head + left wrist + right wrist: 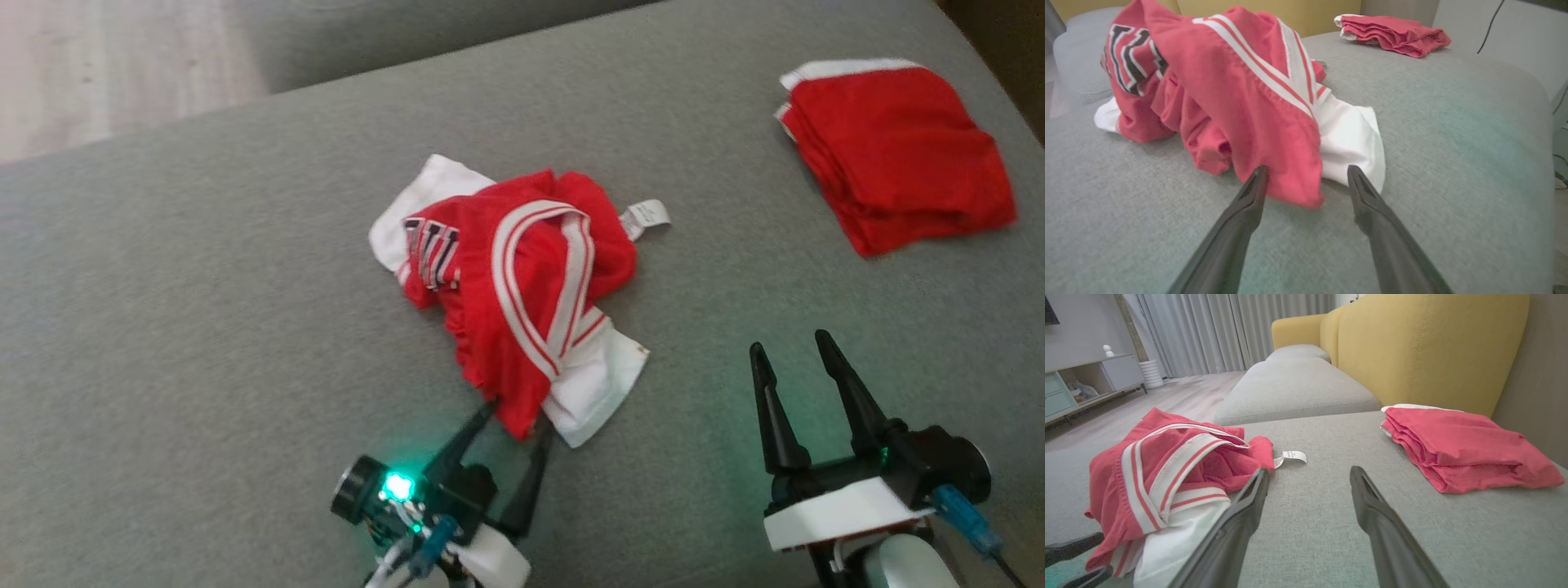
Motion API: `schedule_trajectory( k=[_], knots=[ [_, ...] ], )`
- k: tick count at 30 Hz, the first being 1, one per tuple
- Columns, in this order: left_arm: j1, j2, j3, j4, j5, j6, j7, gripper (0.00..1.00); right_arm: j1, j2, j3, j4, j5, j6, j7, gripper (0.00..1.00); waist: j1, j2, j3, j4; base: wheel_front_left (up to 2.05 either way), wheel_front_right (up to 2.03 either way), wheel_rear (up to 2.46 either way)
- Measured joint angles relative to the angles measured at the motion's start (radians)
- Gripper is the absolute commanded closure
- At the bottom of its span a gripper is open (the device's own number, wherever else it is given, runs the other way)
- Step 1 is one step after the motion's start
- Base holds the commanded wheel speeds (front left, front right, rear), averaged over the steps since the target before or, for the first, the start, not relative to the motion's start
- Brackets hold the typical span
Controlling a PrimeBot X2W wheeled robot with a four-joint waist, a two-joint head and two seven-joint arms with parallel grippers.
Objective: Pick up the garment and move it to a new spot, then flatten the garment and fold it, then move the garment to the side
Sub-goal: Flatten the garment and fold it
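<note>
Grey woven upholstery spreads across the head view, with a strip of pale wood floor at 10 o'clock. At about 6 o'clock the left gripper points up toward the garment. Its two dark fingers are spread wide, and the garment's lowest red edge lies between their tips, not pinched. In the left wrist view this gripper straddles the same hanging red hem, with the garment's white panel just beside the right-hand fingertip.

The garment is a crumpled red and white heap at the middle of the cushion. It has white stripes with red lines, dark lettering on its 9 o'clock side and a small white label sticking out at 2 o'clock.

At 4 o'clock from the heap the right gripper stands over bare cushion, fingers parted and empty. Its own view shows the gripper with the garment at 9 o'clock.

A folded red pile lies at 2 o'clock, well apart from the heap and near a yellow backrest.
</note>
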Motion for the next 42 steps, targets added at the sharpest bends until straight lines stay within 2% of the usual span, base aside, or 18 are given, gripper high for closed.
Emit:
schedule_trajectory(
  k=[3, 4, 5, 6, 7, 9, 15, 21, 27, 31, 33, 37, 42],
  knots=[
    [-0.021, 0.0, 0.007, 0.004, -0.037, 0.045, 0.0, 0.0, 0.0, -0.003, 0.004, 0.0, 0.0, 0.0, 0.0, 0.0, -0.0001, 0.0, 0.016, -0.028, 0.0, 0.0, 0.0],
    [-0.026, 0.0, 0.008, 0.008, -0.046, 0.056, 0.0, 0.08, -0.001, -0.003, 0.004, 0.0, 0.0, 0.0, 0.0, 0.0, -0.0001, 0.0, 0.02, -0.036, 0.0, 0.0, 0.0],
    [-0.03, 0.0, 0.012, 0.011, -0.05, 0.065, 0.0, 0.53, -0.001, -0.003, 0.005, 0.0, 0.0, 0.0, 0.0, 0.0, -0.0001, 0.0, 0.023, -0.042, 0.0, 0.0, 0.0],
    [-0.032, 0.0, 0.015, 0.014, -0.056, 0.067, 0.0, 0.91, -0.001, -0.003, 0.006, 0.0, 0.0, 0.0, 0.0, 0.0, -0.0001, 0.0, 0.025, -0.047, 0.0, 0.0, 0.0],
    [-0.032, 0.0, 0.018, 0.012, -0.063, 0.067, 0.0, 1.0, -0.002, -0.003, 0.006, 0.0, 0.0, 0.0, 0.0, 0.0, -0.0001, 0.0, 0.026, -0.051, 0.0, 0.0, 0.0],
    [-0.032, 0.001, 0.023, -0.004, -0.076, 0.054, 0.0, 1.0, -0.002, -0.003, 0.009, 0.002, 0.0, 0.0, 0.0, 0.0, -0.0001, 0.0, 0.022, -0.056, 0.0, 0.0, 0.0],
    [-0.07, 0.001, 0.018, -0.19, -0.09, -0.044, 0.0, 1.0, -0.002, -0.003, 0.022, 0.005, 0.001, 0.0, 0.0, 0.0, -0.0003, 0.0, -0.006, -0.073, 0.0, 0.0, 0.0],
    [-0.311, -0.001, 0.028, -0.297, -0.179, -0.13, 0.0, 1.0, -0.002, -0.001, 0.046, 0.006, 0.002, 0.0, 0.0, 0.0, -0.0003, 0.0, -0.03, -0.106, 0.0, 0.0, 0.0],
    [-0.673, -0.009, 0.103, -0.292, -0.334, -0.14, 0.0, 1.0, -0.002, 0.002, 0.063, 0.007, 0.003, 0.0, 0.0, 0.0, -0.0002, 0.0, -0.041, -0.134, 0.0, 0.0, 0.0],
    [-0.874, -0.024, 0.19, -0.288, -0.448, -0.117, -0.001, 1.0, -0.001, 0.004, 0.06, 0.002, 0.008, 0.0, 0.0, 0.0, -0.0002, 0.0, -0.048, -0.122, 0.0, 0.0, 0.0],
    [-0.92, -0.028, 0.234, -0.275, -0.495, -0.108, -0.002, 1.0, -0.001, 0.004, 0.058, 0.0, 0.018, 0.0, 0.0, 0.0, -0.0003, 0.0, -0.05, -0.107, 0.0, 0.0, 0.0],
    [-0.85, -0.02, 0.298, -0.216, -0.583, -0.094, 0.001, 1.0, 0.001, 0.004, 0.046, -0.002, 0.022, 0.0, 0.0, 0.0, -0.0002, 0.0, -0.057, -0.071, 0.0, 0.0, 0.0],
    [-0.491, 0.059, 0.299, -0.149, -0.666, -0.069, 0.076, 1.0, 0.001, 0.004, 0.039, -0.003, 0.022, 0.0, 0.0, 0.0, -0.0002, 0.0, -0.053, -0.024, 0.0, 0.0, 0.0]
  ],
)
